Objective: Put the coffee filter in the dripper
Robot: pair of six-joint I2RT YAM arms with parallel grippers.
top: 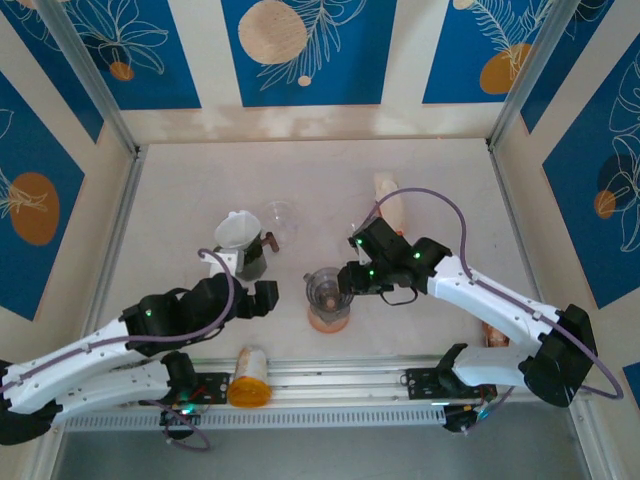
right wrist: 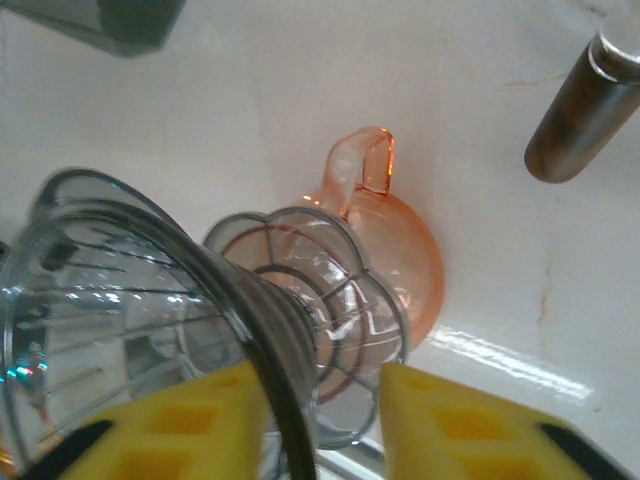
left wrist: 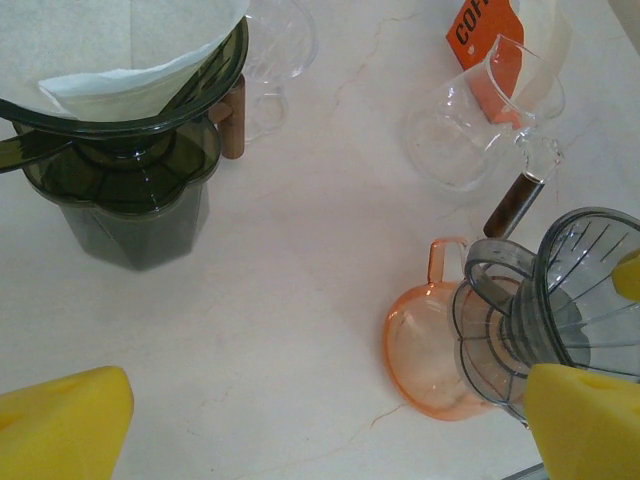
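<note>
Smoke-grey dripper point(right wrist: 120, 280) on orange cup point(right wrist: 415, 270), centre; right gripper point(right wrist: 315, 385) part-open astride its rim. Left gripper point(top: 265, 298) wide, empty. Coffee filter point(left wrist: 110, 50) in green holder point(left wrist: 130, 190), far left.

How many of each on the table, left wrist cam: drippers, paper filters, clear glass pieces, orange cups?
Drippers: 2, the dark dripper and the grey dripper
Paper filter: 1
Clear glass: 2, the glass server and the glass cup
Orange cup: 1
Total: 6
</note>
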